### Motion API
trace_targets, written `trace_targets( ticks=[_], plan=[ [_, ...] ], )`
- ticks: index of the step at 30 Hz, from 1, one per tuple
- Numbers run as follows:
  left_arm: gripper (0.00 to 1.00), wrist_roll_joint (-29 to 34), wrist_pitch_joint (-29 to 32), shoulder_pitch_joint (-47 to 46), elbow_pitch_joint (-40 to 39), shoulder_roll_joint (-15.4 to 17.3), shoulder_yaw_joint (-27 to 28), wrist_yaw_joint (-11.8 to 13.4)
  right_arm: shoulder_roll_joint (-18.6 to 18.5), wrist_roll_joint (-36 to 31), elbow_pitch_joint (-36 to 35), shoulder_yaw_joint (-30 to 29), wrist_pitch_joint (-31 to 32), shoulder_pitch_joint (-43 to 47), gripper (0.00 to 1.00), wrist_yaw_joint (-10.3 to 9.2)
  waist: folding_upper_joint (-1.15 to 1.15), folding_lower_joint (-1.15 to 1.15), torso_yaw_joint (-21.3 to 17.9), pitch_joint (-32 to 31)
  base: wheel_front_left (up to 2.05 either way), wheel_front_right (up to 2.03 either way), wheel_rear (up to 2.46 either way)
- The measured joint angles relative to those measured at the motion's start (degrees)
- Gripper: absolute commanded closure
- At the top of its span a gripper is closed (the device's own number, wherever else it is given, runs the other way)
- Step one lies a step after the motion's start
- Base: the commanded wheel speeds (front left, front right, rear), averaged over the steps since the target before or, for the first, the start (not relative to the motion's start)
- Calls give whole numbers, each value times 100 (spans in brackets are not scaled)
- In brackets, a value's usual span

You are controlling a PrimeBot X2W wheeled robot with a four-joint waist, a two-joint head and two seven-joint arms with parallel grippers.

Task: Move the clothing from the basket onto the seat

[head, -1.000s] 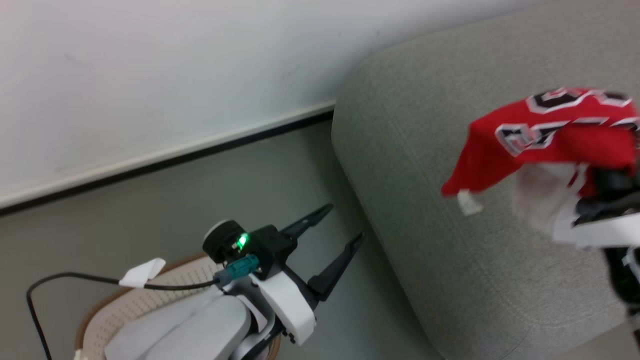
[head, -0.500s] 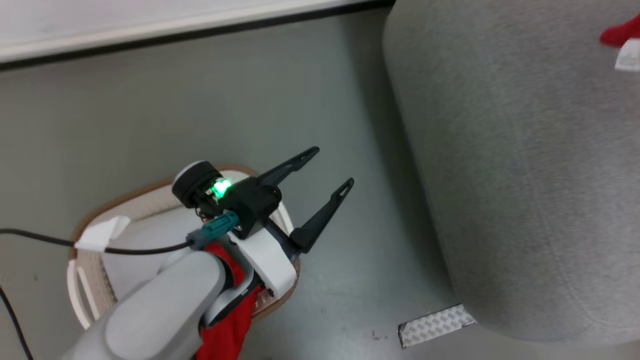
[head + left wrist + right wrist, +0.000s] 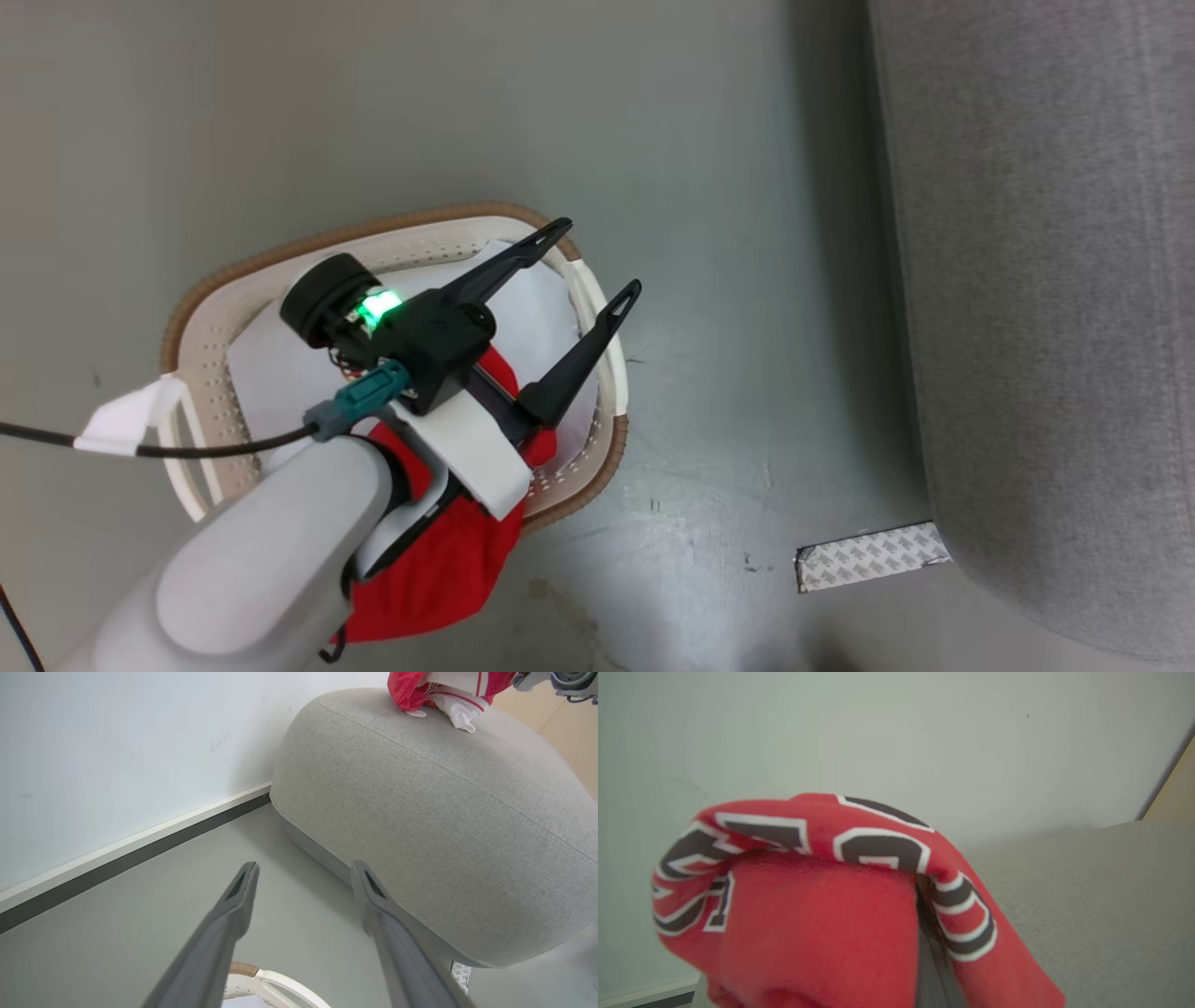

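The white perforated basket (image 3: 373, 227) with a brown rim stands on the floor. Red clothing (image 3: 448, 560) spills over its near rim, partly under my left arm. My left gripper (image 3: 600, 254) hovers open and empty above the basket's right side, fingers pointing toward the grey seat (image 3: 1055, 280). In the left wrist view, the red jersey (image 3: 411, 686) held in my right gripper hangs over the top of the seat (image 3: 444, 812). In the right wrist view this jersey (image 3: 822, 914) with black-and-white lettering drapes over my right gripper (image 3: 933, 970), which is shut on it.
A plain white pad (image 3: 280, 373) lines the basket. A strip of patterned tape (image 3: 873, 555) lies on the grey floor by the seat's corner. A black cable (image 3: 187, 450) runs left from my left wrist. A white wall with a dark baseboard (image 3: 140, 854) stands behind.
The head camera has swung down and left: the basket now shows whole and the held jersey has left that view. My left gripper stays open above the basket.
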Motion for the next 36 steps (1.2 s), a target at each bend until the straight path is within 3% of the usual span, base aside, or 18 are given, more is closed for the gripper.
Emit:
trace_targets(
  ticks=[4, 8, 9, 10, 11, 21, 25, 36],
  plan=[
    [0, -1, -51, 4, 34, 23, 10, 15, 64, 153, 837, 291, 511, -131, 100, 0, 0, 0, 90, 35, 0, 0, 0],
    [0, -22, -109, 10, 114, 11, 13, 18, 21, 318, 1278, 681, 1068, -149, 69, 0, 0, -1, 103, -96, 0, 0, 0],
    [0, -32, -114, 12, 133, 12, 14, 22, -5, 345, 1317, 773, 1115, -149, 58, 0, 0, -1, 102, -136, 0, 0, 0],
    [0, -45, -131, 15, 152, 9, 15, 24, -34, 366, 1351, 855, 1133, -151, 3, 0, 0, -1, 100, -179, 0, 0, 0],
    [0, -49, -157, 23, 176, 3, 11, 24, -75, 366, 1378, 957, 1187, -151, 0, 0, 0, -1, 97, -226, 0, 0, 0],
    [0, -261, -470, 330, 733, -211, -57, 14, -152, 541, 1622, 2036, 2097, 255, 0, 0, 0, -2, 31, -1002, 0, 0, 0],
    [0, -428, -636, 542, 968, -323, -65, 19, -343, 672, 1568, 2337, 2310, 573, 0, 0, 0, -2, -1, -1480, 0, 0, 0],
    [0, -895, -921, 1206, 1245, -530, 276, 225, -827, 1335, -19, 2962, 1867, 1335, 0, 0, 0, -3, -31, -2878, 0, 0, 0]
  ],
)
